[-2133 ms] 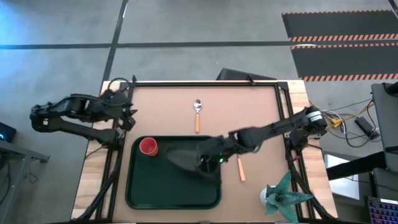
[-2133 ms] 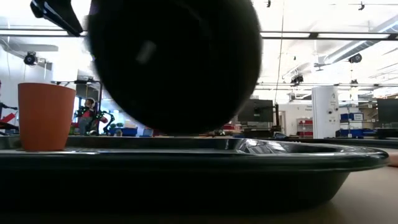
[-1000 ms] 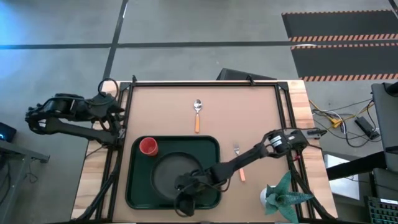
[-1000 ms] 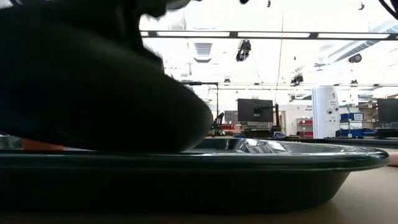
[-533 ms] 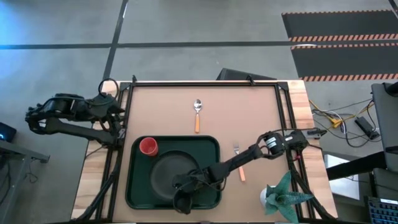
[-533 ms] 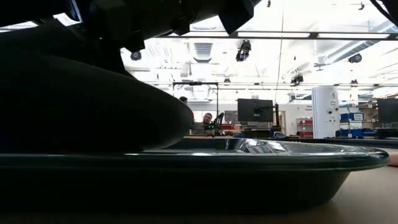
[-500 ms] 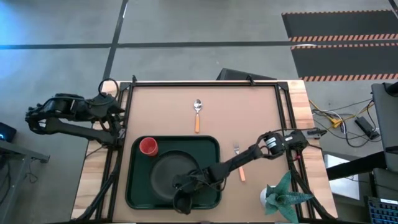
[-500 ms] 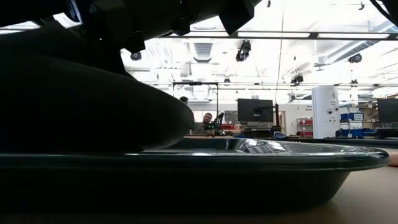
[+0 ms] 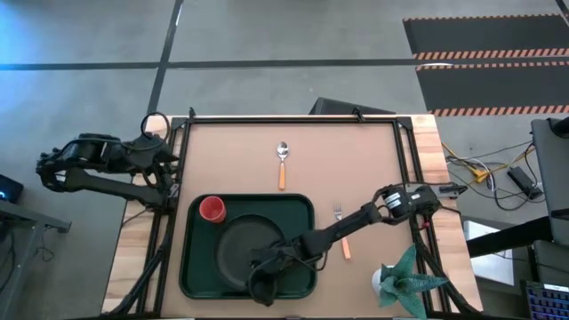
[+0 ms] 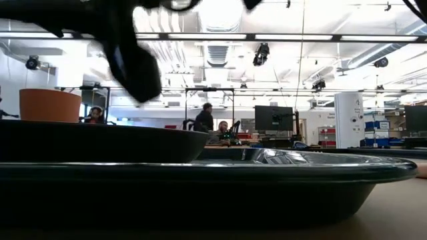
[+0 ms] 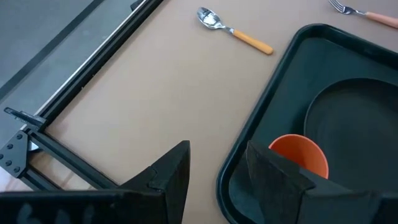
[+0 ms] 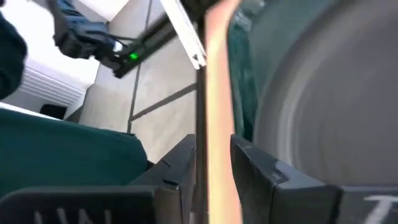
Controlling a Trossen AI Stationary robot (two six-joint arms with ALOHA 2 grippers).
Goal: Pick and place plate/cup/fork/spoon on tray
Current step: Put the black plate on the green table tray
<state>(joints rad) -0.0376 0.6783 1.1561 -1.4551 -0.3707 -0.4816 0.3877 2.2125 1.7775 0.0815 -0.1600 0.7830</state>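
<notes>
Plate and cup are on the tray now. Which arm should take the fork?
Right, probably. The fork lies on the table just off the tray on the right arm's side, under its forearm, and the right end effector is open. The left end effector waits at the far-left table edge.

Robotics lab: monitors (image 10: 273, 117), ceiling lights (image 10: 293, 37)

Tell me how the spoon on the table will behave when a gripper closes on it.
The spoon looks stiff and light. Lying flat on the table, it may skid or pivot. Its smooth metal bowl probably slips; the orange handle seems the safer hold.
</notes>
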